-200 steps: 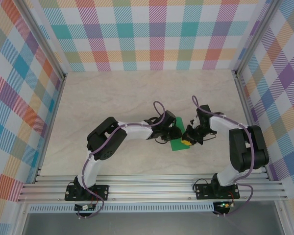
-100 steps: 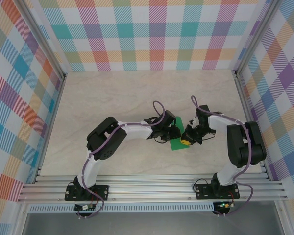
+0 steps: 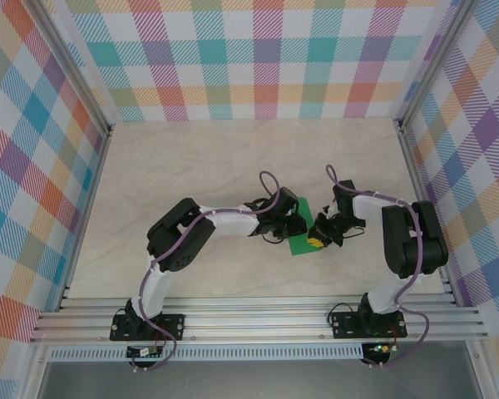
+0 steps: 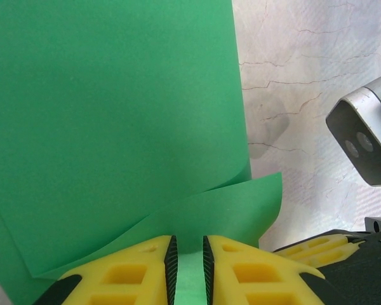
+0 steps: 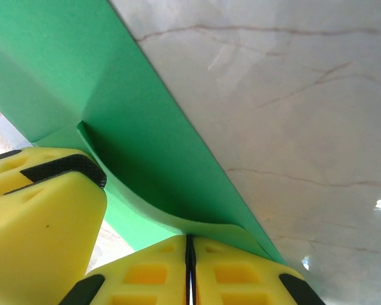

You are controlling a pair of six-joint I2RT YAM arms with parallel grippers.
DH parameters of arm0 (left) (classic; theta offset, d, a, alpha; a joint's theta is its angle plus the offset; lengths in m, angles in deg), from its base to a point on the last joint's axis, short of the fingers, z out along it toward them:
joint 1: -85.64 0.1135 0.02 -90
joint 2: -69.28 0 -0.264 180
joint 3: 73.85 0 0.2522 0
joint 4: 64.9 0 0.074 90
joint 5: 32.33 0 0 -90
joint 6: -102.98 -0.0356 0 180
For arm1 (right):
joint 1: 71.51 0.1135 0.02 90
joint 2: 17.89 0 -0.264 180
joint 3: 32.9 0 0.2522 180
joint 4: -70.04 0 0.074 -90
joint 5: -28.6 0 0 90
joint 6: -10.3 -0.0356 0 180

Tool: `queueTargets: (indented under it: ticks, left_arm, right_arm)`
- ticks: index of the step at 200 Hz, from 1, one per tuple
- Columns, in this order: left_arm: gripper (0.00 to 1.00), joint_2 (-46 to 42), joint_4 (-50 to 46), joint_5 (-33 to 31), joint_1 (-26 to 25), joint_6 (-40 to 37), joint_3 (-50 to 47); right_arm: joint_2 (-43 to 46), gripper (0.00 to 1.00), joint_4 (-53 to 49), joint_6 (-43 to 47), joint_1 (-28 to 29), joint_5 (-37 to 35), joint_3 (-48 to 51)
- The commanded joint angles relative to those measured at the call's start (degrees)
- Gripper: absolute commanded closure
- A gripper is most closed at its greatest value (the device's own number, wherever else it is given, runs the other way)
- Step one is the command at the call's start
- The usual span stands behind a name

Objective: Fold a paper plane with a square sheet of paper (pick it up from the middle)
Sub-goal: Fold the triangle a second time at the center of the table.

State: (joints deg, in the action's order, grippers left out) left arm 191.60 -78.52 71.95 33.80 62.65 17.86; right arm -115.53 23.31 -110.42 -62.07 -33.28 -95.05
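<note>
from above, you see the square sheet of paper (image 3: 303, 246) between both arms, left gripper (image 3: 297, 226) at its 11 o'clock, right gripper (image 3: 319, 236) at 3. left wrist: slightly open at a raised flap, probably to fold it. right wrist: pinching the sheet's edge, likely steadying it.

Table (image 3: 191, 166): pale top with stone-like veins. On it, right of centre and toward my side: one green sheet of paper (image 3: 299, 246), one flap curled up; whether the rest lies flat, I cannot tell.
</note>
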Motion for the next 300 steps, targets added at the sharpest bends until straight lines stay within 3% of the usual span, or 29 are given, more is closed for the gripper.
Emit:
queueTargets:
  ticks: [1,143,211,243,274,300]
  left_arm:
    - [0.79,1.57,-4.16,-1.14,0.15,-0.74,0.13]
    - [0.81,1.76,-5.24,-1.1,0.33,-1.02,-0.16]
    - [0.81,1.6,-5.33,-0.8,0.37,-1.26,-0.19]
    - [0.79,0.35,-3.71,0.82,0.33,-1.65,-0.17]
    - [0.78,-2.36,-5.07,0.25,0.4,-2.97,0.93]
    - [0.78,-3.44,-5.99,-0.29,0.68,-3.45,1.58]
  right_arm:
    - [1.91,0.9,-1.1,-1.89,-1.21,-4.23,2.08]
    - [7.13,0.88,-10.22,-1.44,-1.76,-14.22,4.71]
    - [7.65,0.88,-11.69,0.16,-2.62,-15.19,3.93]
    - [13.76,0.81,-11.27,2.26,-2.59,-13.57,1.66]
    - [17.21,0.6,-7.44,6.47,-2.58,-8.69,1.01]
    - [15.29,0.53,-3.77,9.03,-2.63,-3.94,0.56]
